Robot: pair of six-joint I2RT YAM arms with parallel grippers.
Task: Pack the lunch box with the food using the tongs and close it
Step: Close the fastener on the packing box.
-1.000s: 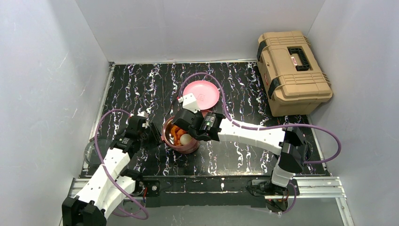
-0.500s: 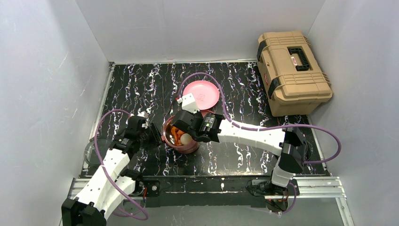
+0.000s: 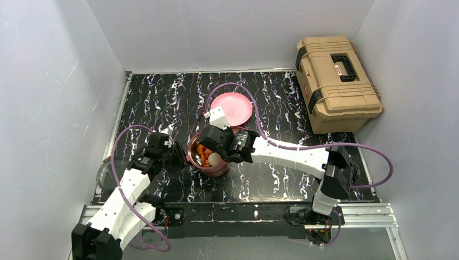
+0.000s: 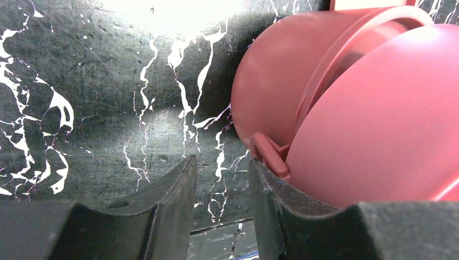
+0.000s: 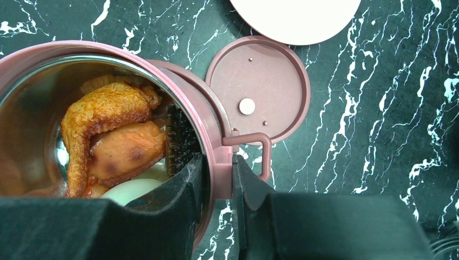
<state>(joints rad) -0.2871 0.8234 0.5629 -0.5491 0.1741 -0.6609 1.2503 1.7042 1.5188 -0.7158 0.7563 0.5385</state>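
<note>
R gripper (image 5: 216,165) is pinched narrow on the lunch box (image 5: 81,49): one finger inside the open bowl, one outside, w/ the rim wall clamped between, right by a small loop-shaped clasp. L gripper (image 4: 222,162) sits low over the surface (image 4: 81,81) at the bowl's opposite side, jaws a narrow gap apart w/ nothing between them. One of its fingers is up against the maroon wall next to a little tab, so I judge it braces the bowl rather than grips it. Inside the bowl the food (image 5: 108,116) is in: orange-brown chunks, a white egg-like piece (image 5: 132,189) at the near edge, a dark brown bit (image 5: 181,138) against the wall. A flat disc lid (image 5: 257,89) w/ pale centre dot lies on the surface just beside the bowl, not on it. Beyond that, the pink plate (image 3: 233,107) shows no food on the part in view. A second maroon curve hugs the bowl in both wrist views; poss. the other tier, can't tell for sure. The tongs and the handled top lid don't show in any view. The tan toolbox (image 3: 335,81) stands well apart at the far right corner. My read: packing looks about done and closing isn't started. The disc lid has to go on, any 2nd tier has to be stacked, and the top lid seated.
</note>
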